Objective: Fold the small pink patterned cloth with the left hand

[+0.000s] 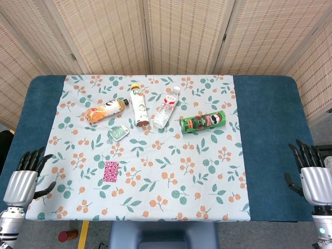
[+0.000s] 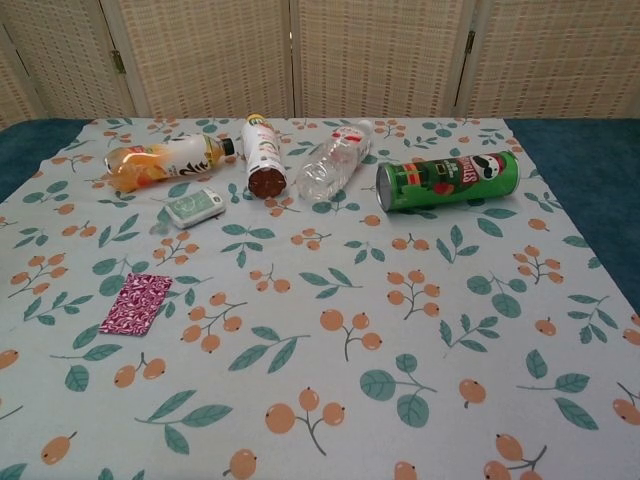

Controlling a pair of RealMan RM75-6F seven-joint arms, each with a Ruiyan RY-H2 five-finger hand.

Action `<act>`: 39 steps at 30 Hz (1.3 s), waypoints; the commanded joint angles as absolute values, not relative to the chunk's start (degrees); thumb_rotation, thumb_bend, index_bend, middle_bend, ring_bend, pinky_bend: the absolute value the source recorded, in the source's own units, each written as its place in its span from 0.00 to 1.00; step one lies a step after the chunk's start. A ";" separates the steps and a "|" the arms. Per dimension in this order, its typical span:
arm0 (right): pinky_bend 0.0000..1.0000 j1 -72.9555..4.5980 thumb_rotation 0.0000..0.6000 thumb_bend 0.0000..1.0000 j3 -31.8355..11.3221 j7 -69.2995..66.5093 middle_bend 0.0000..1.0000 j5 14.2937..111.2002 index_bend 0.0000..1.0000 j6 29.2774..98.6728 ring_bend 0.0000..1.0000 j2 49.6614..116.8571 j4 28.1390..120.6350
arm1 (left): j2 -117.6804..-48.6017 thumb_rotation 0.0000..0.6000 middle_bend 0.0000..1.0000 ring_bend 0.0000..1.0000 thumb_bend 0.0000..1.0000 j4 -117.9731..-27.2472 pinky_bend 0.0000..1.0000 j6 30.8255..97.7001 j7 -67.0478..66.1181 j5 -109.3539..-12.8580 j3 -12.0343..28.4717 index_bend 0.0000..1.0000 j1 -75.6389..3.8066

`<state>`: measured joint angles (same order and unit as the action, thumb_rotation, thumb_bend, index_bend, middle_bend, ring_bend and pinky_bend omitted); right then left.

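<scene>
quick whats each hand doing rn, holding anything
Left hand: open, fingers spread, holding nothing, at the table's near left edge, short of the pink cloth.
Right hand: open, holding nothing.

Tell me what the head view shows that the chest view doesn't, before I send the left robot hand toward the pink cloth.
Only the head view shows the left robot hand and right robot hand, both empty with fingers apart at the near table corners, away from the cloth. It also shows the blue table edges. Only the chest view shows the cloth's pattern and the can's label closely. Both show the pink patterned cloth lying flat, the orange bottle, white bottle, clear bottle, small packet and green can.
</scene>
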<state>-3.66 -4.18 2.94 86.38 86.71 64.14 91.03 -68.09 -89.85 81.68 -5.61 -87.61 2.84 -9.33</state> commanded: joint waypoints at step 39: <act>0.00 -3.70 1.00 0.42 -4.19 1.28 0.00 86.12 0.00 86.07 0.00 64.02 90.69 | -78.24 0.53 0.00 0.00 0.15 -83.62 0.00 54.38 4.34 -85.35 2.26 0.38 -30.40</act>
